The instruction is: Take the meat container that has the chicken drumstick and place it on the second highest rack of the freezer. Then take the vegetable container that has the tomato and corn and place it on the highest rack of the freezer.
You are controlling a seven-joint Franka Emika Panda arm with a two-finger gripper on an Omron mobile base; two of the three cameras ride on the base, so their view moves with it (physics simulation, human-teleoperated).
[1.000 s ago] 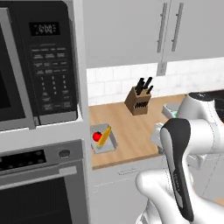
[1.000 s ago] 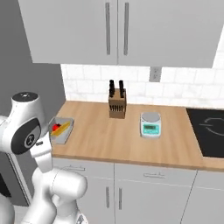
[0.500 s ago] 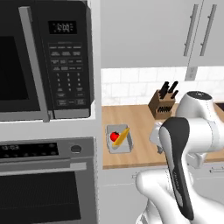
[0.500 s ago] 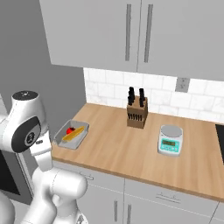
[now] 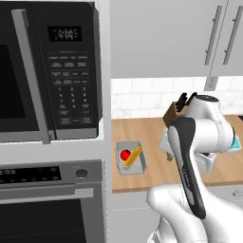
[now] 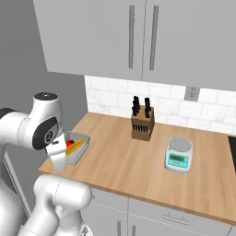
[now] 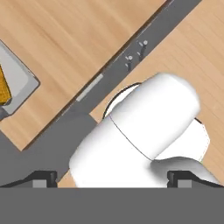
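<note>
From the left base view, the vegetable container with the tomato and the corn sits on the wooden counter, just right of the microwave and wall oven, so that half of the job looks not yet done. From the right base view, the same container lies at the counter's left end, well left of the knife block and the kitchen scale. In the hand view the gripper stands with its fingers spread wide and nothing between them, looking down past the counter edge with a corner of the container at the left; I judge fetching it and shelving it in the freezer are left to do.
</note>
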